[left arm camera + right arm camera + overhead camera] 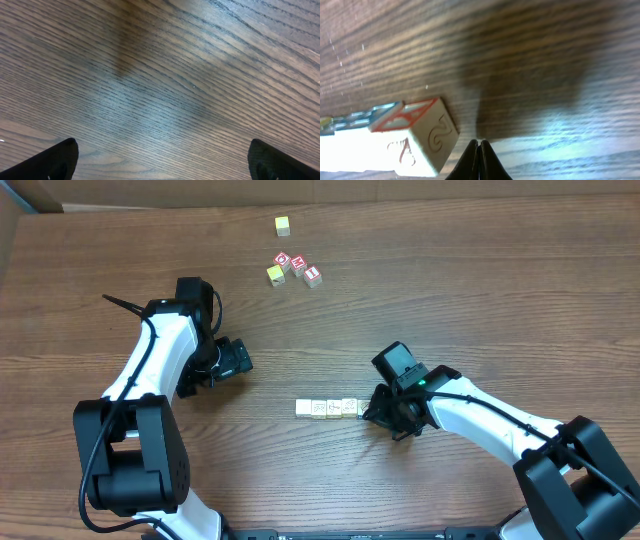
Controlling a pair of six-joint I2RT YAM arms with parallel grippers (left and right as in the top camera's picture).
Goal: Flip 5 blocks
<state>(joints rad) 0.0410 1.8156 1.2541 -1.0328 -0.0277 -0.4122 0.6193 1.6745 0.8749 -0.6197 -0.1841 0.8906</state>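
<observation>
1. Left jaws: spread wide, holding nothing, over bare tabletop (165,75) toward its left edge, well apart from the work and probably idle.
2. Blocks (328,408): a touching row near the tabletop's middle, front side, lined up for flipping.
3. Right jaws: pressed together, empty, tips just beside the row's right end block (420,142); likely to tip it over.

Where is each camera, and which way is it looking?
Overhead: above the table, looking straight down; shows both arms, the left gripper, the right gripper and the row of blocks.
Left wrist: on the left arm, looking down at bare wood; its open fingertips show in the bottom corners.
Right wrist: on the right arm, looking past its shut fingers at the end block.
Shared: overhead and right wrist both show the row of blocks and the right gripper.
</observation>
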